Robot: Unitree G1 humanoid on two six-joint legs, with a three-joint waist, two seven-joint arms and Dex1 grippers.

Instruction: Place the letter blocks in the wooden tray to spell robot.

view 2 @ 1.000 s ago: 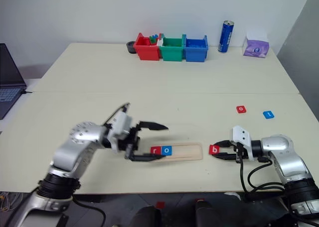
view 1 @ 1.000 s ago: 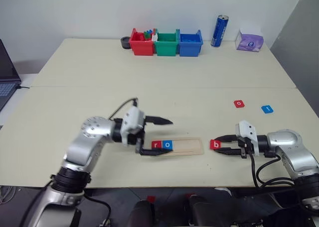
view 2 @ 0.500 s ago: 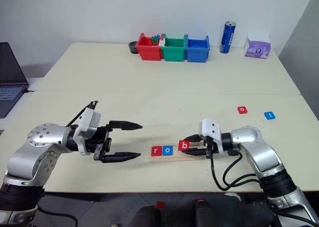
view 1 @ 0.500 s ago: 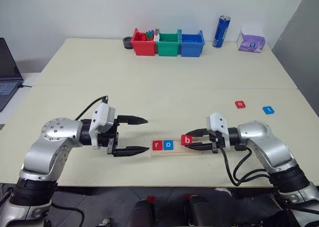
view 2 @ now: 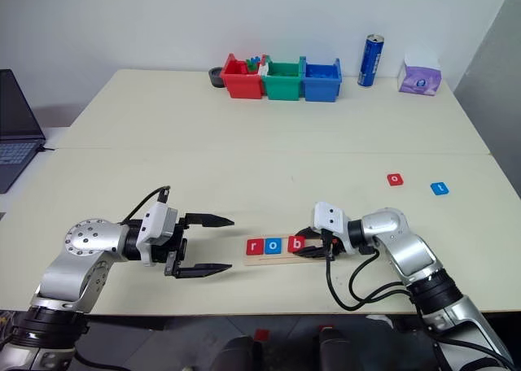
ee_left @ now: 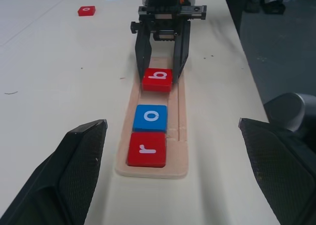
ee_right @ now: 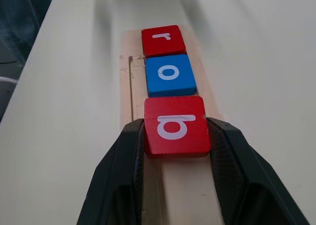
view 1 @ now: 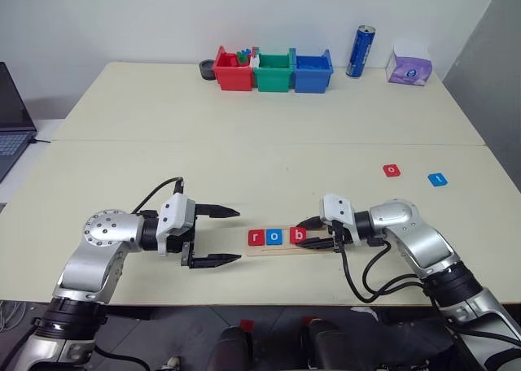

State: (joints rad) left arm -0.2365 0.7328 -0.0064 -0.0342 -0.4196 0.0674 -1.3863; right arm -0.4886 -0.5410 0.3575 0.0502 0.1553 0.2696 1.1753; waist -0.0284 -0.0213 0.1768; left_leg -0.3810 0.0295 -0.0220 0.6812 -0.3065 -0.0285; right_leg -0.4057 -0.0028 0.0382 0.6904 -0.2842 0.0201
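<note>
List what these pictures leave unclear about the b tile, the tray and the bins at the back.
- Red b tile: its underside is hidden by its own body and the right gripper fingers, so whether it rests in the wooden tray or hangs just above cannot be told.
- Tray's right end: covered by the right gripper in the head views.
- Red bin: small pieces inside are too small to identify.
- Laptop: cut off by the left edge.

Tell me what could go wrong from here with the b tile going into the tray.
The right claw is shut on the red b tile right behind the blue o tile; a hard push could shove it and the red r tile along the wooden tray. Opening too soon may leave b crooked.
</note>
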